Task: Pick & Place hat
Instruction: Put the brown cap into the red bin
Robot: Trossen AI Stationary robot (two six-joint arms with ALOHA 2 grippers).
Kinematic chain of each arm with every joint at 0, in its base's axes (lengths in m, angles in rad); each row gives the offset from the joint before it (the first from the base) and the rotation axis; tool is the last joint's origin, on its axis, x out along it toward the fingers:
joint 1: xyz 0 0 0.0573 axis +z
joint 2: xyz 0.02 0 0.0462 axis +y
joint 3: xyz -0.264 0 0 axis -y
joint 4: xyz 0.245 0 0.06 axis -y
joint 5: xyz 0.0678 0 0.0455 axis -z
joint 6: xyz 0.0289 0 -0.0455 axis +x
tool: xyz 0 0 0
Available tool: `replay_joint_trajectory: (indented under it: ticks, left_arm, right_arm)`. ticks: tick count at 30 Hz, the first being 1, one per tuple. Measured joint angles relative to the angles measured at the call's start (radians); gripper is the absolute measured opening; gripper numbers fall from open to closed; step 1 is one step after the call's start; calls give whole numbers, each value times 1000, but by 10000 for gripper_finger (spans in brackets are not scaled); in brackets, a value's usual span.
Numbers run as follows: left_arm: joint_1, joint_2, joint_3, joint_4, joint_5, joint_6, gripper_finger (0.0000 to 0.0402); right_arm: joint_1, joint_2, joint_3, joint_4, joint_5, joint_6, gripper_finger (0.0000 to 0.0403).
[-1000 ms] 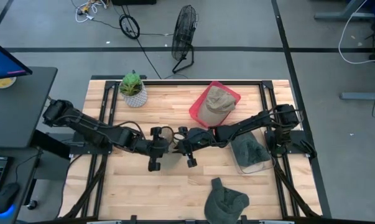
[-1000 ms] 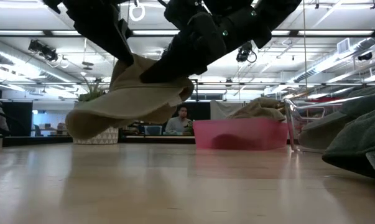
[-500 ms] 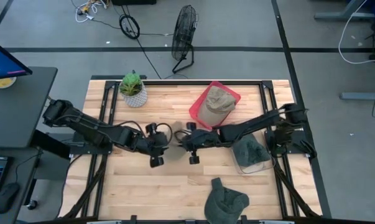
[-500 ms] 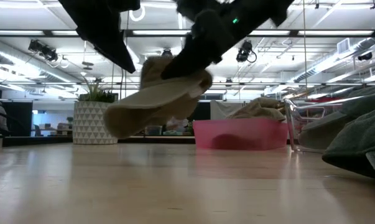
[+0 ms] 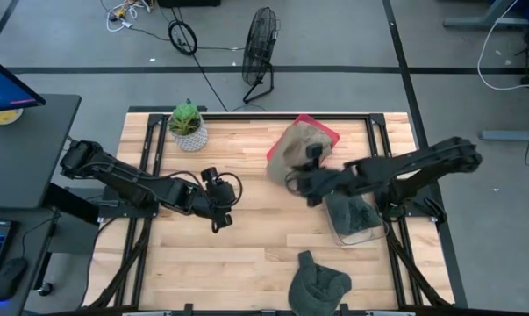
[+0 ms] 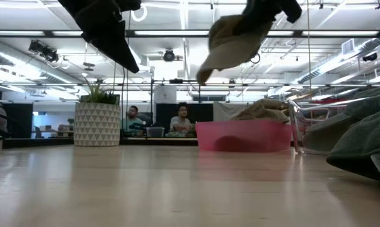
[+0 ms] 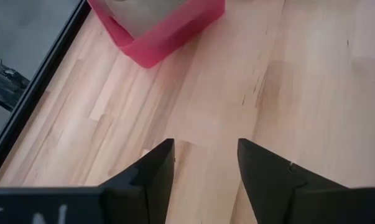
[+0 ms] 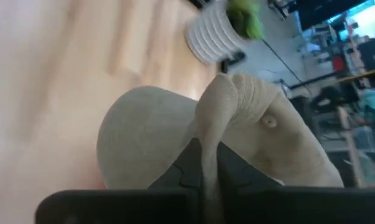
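Observation:
My right gripper [image 5: 301,174] is shut on a beige hat [image 5: 288,149], held high over the near left part of the red bin [image 5: 327,132]. In the low view the hat [image 6: 226,39] hangs well above the pink-looking bin [image 6: 243,135]. Another beige hat seems to lie in the bin, mostly hidden under the held one. My left gripper [image 5: 218,197] is open and empty over the table's middle; its wrist view shows bare wood between its fingers [image 7: 203,165]. My right gripper pinches a raised fold of the hat's cloth [image 8: 211,140] between its two fingers. The hat's round crown [image 8: 143,134] bulges out beyond the fingers. The hat [image 6: 205,66] is lifted clear of table and bin and hangs below the gripper.
A potted plant [image 5: 187,125] stands at the far left. A clear container [image 5: 356,230] with a dark green hat [image 5: 352,211] sits at the right. Another green hat [image 5: 318,283] lies at the near edge. People sit in the room beyond the table [image 6: 183,120].
My right gripper has risen and gone toward the table's far right with the beige hat. The hat has been lifted from low beside my left gripper at the table's middle to high above the red bin. My left gripper has stayed about where it was.

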Motion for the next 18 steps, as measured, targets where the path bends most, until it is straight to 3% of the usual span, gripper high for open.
replay_joint_trajectory:
  ticks: [8, 13, 18]
  left_arm:
    - [0, 0, 0, 1, 0, 0, 179]
    - [0, 0, 0, 1, 0, 0, 179]
    - [0, 0, 0, 1, 0, 0, 179]
  right_arm:
    - [-168, -62, -76, -131, -12, -147, 11]
    - [-240, -57, -253, 73, -18, -361, 11]
    - [-293, -57, -429, 335, -28, -439, 11]
